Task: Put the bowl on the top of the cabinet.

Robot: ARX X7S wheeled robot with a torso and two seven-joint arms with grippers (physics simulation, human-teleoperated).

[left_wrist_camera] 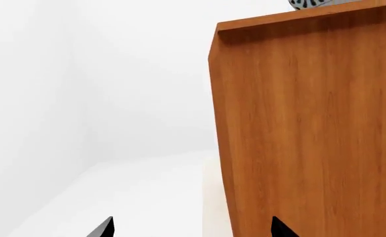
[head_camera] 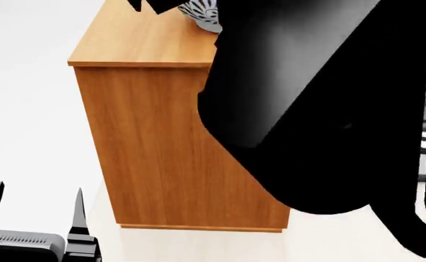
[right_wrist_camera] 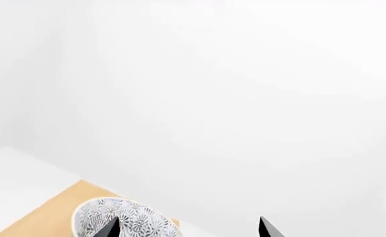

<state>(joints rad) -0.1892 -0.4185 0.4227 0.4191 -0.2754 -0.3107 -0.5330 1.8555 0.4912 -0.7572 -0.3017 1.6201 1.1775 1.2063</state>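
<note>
The bowl (right_wrist_camera: 123,219), white with a dense grey floral pattern, stands upright on the cabinet's top (right_wrist_camera: 38,219) near an edge. My right gripper (right_wrist_camera: 189,229) is open just above it. One fingertip (right_wrist_camera: 110,228) overlaps the bowl's inside and the other hangs past the cabinet's edge. The head view shows the orange-brown cabinet (head_camera: 169,142) with the bowl (head_camera: 202,13) at its top, half hidden by my right arm. Low beside the cabinet, my left gripper (head_camera: 34,210) is open and holds nothing. In the left wrist view, that gripper (left_wrist_camera: 193,229) faces the cabinet's side (left_wrist_camera: 311,128), with the bowl's (left_wrist_camera: 311,4) patterned outside peeking over the top.
My black right arm (head_camera: 307,109) fills the right half of the head view and hides the cabinet's right part. White floor (head_camera: 31,109) lies to the cabinet's left, and white walls (right_wrist_camera: 212,89) rise behind it.
</note>
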